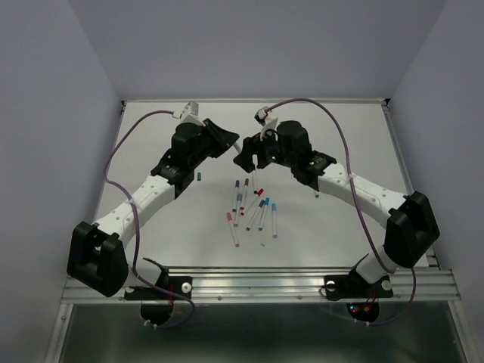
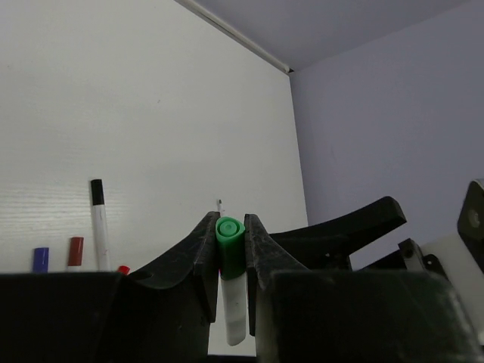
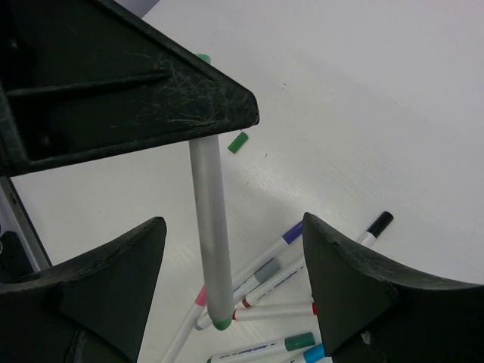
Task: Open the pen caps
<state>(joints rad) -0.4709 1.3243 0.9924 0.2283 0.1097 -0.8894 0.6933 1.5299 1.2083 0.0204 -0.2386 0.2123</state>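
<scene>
My left gripper [image 2: 229,227] is shut on a white-barrelled pen at its green cap [image 2: 229,246], with the barrel running back between the fingers. In the right wrist view that pen [image 3: 210,234] hangs down from the left gripper's black finger [image 3: 151,98] and ends in a green tip. My right gripper [image 3: 234,221] stands open around the barrel, both fingers well clear of it. Both grippers meet above the back middle of the table [image 1: 151,227], the left gripper [image 1: 234,144] beside the right gripper [image 1: 248,155]. A loose green cap [image 1: 198,176] lies on the table.
Several capped pens [image 1: 253,208] lie in a loose cluster at the table's middle, below the grippers, also seen as pens [image 3: 280,280] under the right wrist. The left wrist view shows a black-capped pen [image 2: 98,219] and blue and red caps at the lower left.
</scene>
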